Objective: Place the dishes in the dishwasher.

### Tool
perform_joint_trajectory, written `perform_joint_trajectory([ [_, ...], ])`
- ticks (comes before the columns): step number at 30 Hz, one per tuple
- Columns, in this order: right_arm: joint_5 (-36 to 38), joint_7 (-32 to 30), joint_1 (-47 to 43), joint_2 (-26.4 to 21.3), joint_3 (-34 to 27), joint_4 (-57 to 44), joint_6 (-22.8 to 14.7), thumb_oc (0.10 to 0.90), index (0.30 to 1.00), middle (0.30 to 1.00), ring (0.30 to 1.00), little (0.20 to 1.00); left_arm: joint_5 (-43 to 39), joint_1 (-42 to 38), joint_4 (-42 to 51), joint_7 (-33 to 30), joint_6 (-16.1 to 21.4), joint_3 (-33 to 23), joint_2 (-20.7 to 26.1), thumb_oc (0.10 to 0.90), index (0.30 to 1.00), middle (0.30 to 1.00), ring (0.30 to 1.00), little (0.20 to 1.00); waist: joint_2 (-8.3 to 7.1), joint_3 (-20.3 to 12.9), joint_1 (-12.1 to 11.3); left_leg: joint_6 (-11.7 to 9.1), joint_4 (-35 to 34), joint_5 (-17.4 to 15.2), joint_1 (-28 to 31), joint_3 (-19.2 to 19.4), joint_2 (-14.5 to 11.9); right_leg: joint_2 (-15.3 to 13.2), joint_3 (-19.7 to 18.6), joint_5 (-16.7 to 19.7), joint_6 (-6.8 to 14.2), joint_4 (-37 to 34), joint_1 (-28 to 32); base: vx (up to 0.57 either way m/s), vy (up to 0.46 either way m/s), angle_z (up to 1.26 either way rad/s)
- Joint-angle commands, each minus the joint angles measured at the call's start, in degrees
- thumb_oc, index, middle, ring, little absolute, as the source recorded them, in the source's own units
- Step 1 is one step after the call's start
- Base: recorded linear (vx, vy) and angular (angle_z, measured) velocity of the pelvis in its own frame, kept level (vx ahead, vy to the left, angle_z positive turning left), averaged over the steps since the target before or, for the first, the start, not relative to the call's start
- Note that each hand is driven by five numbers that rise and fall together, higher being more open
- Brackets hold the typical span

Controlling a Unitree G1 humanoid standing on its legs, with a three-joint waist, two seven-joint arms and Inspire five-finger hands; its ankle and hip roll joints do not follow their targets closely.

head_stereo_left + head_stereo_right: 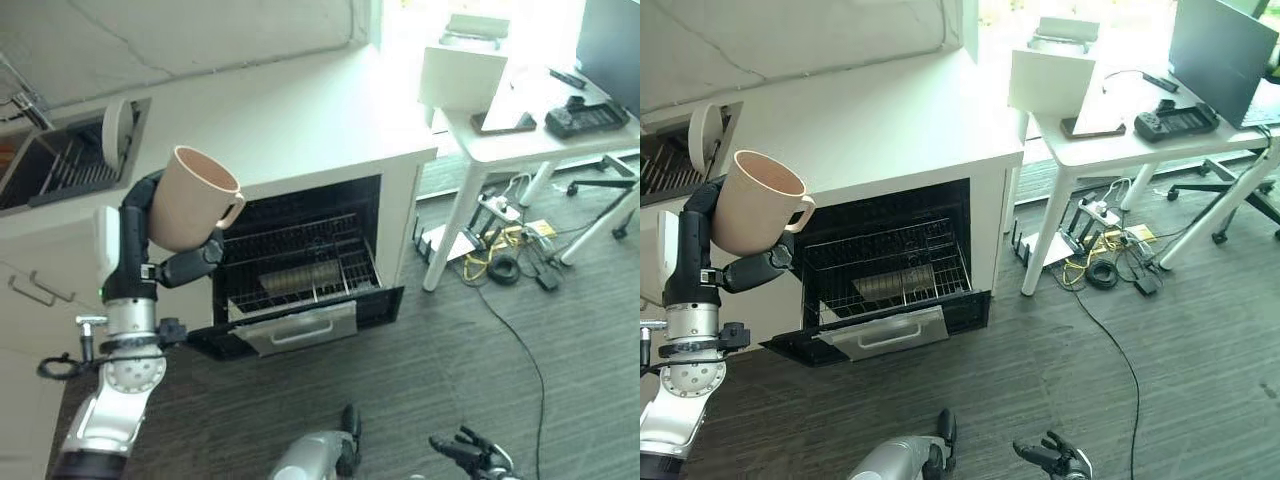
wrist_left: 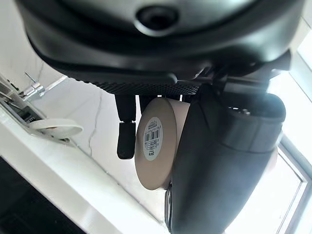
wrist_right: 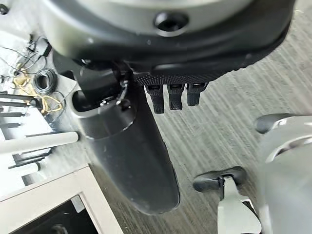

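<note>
A beige mug [image 1: 195,200] with a handle is held upright in the air, and my left hand [image 1: 185,268] is shut on it from below and behind. It hangs in front of the white counter, just left of the open dishwasher [image 1: 300,215]. In the left wrist view the mug's base [image 2: 156,144] shows a barcode sticker, with the thumb [image 2: 229,161] wrapped over its side. A wire rack [image 1: 300,262] sits inside the dishwasher above the lowered door [image 1: 300,325]. A white plate [image 1: 115,130] stands on edge in the sink [image 1: 70,165]. My right hand [image 1: 470,452] hangs open low over the floor.
The white counter [image 1: 300,110] runs above the dishwasher. To the right stands a white table [image 1: 520,140] bearing a box and devices, with cables [image 1: 500,265] and a power strip on the carpet under it. A chair base [image 1: 610,185] is at far right.
</note>
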State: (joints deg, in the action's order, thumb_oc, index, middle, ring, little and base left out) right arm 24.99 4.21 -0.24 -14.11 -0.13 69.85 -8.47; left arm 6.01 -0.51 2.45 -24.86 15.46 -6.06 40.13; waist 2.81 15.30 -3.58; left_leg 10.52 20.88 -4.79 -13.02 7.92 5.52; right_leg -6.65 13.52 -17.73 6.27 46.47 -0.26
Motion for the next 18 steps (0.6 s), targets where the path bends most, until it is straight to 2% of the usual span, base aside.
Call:
perform_joint_trajectory([
  [1, 3.0, -0.4, 1.6, -2.4, 0.2, -2.5, -1.8, 0.8, 0.9, 0.9, 0.9, 0.9, -0.5, -6.4, 4.2, -4.6, 5.4, -6.9, 3.6, 0.4, 0.3, 0.3, 0.3, 0.3, 3.44, -1.2, 2.2, -6.0, -3.7, -7.1, 6.1, -4.6, -3.0, 0.7, -0.9, 9.6, 0.5, -10.5, -6.8, 0.15, -0.165, 0.75],
  [2, 3.2, -0.6, 1.7, -2.3, 0.2, -2.7, -1.6, 0.8, 0.9, 0.9, 0.9, 0.9, -0.3, -7.0, 4.1, -4.4, 5.7, -6.7, 4.0, 0.4, 0.3, 0.3, 0.3, 0.3, 3.25, -1.2, 2.4, -6.5, -3.7, -7.7, 6.6, -5.3, -3.2, -0.5, -1.0, 9.1, 0.5, -15.7, -5.9, 0.1, -0.219, 0.53],
  [4, 3.5, -0.7, 1.4, -2.1, 0.1, -1.7, -1.8, 0.8, 0.9, 0.9, 0.9, 0.9, 0.1, -8.7, 3.9, -4.7, 5.4, -5.8, 4.6, 0.4, 0.3, 0.3, 0.3, 0.3, 3.02, -1.3, 3.1, -7.3, -3.7, -8.6, 7.0, -7.8, -3.3, -3.2, -2.6, 13.3, 1.2, -28.6, -5.9, 0.14, -0.277, 0.34],
  [5, 3.4, -0.4, 1.2, -2.2, -0.5, -0.6, -2.1, 0.8, 0.9, 0.9, 0.9, 0.9, -0.2, -9.6, 3.6, -4.6, 5.1, -5.3, 5.0, 0.4, 0.3, 0.3, 0.3, 0.3, 2.57, -1.1, 3.8, -7.3, -3.7, -9.6, 7.6, -9.3, -2.7, -4.6, -5.2, 15.1, 2.0, -29.3, -8.0, 0.14, -0.245, 0.73],
  [6, 3.3, 0.1, 1.0, -2.3, -1.1, 0.6, -2.3, 0.8, 0.9, 0.9, 0.9, 0.9, -0.9, -10.2, 3.0, -4.0, 5.3, -5.3, 5.7, 0.4, 0.3, 0.3, 0.3, 0.3, 2.34, -1.3, 4.1, -7.5, -3.7, -10.2, 7.8, -10.2, -2.8, -4.9, -7.7, 14.8, 2.4, -29.3, -9.0, 0.16, -0.287, 0.99],
  [7, 2.6, 1.0, 0.8, -2.5, -1.7, 1.7, -2.6, 0.8, 0.9, 0.9, 0.9, 0.9, -2.0, -10.0, 2.3, -2.9, 6.0, -6.1, 6.4, 0.4, 0.3, 0.3, 0.3, 0.3, 1.87, -1.9, 3.8, -8.4, -3.7, -10.3, 7.3, -9.7, -3.7, -5.1, -8.1, 12.5, 3.3, -29.3, -8.7, 0.17, -0.343, 0.93],
  [8, 1.3, 1.3, 0.7, -2.4, -1.5, 2.1, -2.8, 0.8, 0.9, 0.9, 0.9, 0.9, -3.3, -9.0, 2.6, -1.6, 5.8, -7.2, 6.7, 0.4, 0.3, 0.3, 0.3, 0.3, 1.19, -3.1, 2.7, -9.5, -3.7, -9.8, 6.5, -8.5, -5.1, -5.7, -6.5, 10.7, 3.9, -29.3, -7.8, 0.13, -0.289, 0.75],
  [13, 1.1, 0.4, 1.0, -2.9, -0.4, 1.6, -1.9, 0.8, 0.9, 0.9, 0.9, 0.9, -5.4, -7.3, 3.7, 0.4, 5.0, -8.1, 6.4, 0.4, 0.3, 0.3, 0.3, 0.3, -0.03, -5.2, 1.7, -11.5, -3.7, -9.2, 6.0, -6.9, -7.6, -5.8, -5.3, 7.7, 3.4, -29.3, -6.4, 0.1, -0.16, 0.17],
  [18, 1.4, 0.0, 1.2, -3.7, 0.1, 1.2, -0.8, 0.8, 0.9, 0.9, 0.9, 0.9, -6.1, -7.3, 4.5, 0.8, 3.8, -7.6, 5.7, 0.4, 0.3, 0.3, 0.3, 0.3, -0.29, -5.6, 1.7, -12.7, -3.7, -8.6, 5.9, -6.0, -9.4, -5.2, -4.2, 6.2, 2.5, -29.3, -5.3, 0.03, -0.07, 0.05],
])
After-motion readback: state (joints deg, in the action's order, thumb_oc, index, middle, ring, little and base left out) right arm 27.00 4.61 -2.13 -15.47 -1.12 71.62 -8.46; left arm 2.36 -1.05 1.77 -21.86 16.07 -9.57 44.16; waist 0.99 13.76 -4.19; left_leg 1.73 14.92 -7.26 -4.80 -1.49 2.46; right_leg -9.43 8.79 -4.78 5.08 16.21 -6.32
